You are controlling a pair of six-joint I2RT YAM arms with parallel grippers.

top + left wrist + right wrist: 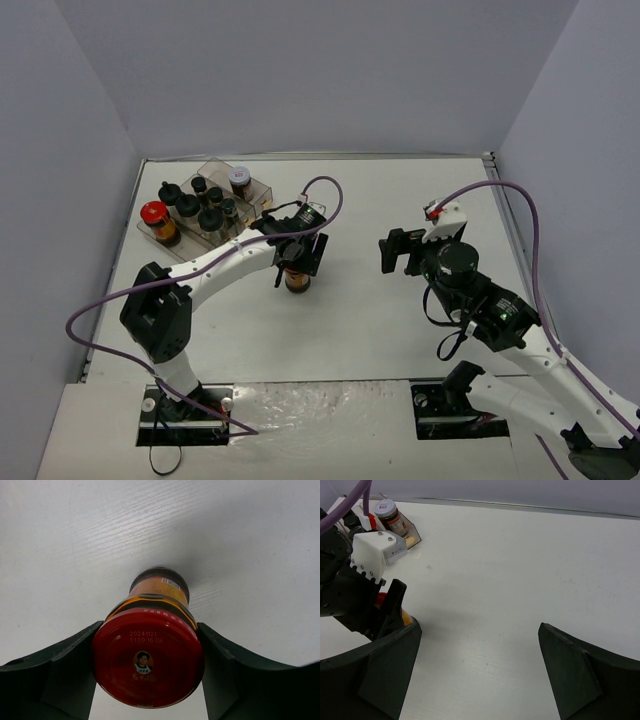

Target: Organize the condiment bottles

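A wide red-lidded jar (297, 283) with orange-brown contents stands on the white table (380, 330) near the middle. My left gripper (295, 262) is shut on it. In the left wrist view both fingers (75, 665) press the sides of its red lid (147, 662). A second red-lidded jar (158, 222), several black-capped jars (210, 218) and a white-lidded jar (239, 178) stand in the clear tray (262, 190) at the back left. My right gripper (400, 252) is open and empty to the right, its jaws wide apart (478, 625) over bare table.
The left arm's wrist (355, 580) fills the left of the right wrist view, with the white-lidded jar (387, 514) behind it. Grey walls enclose the table on three sides. Purple cables loop above both arms.
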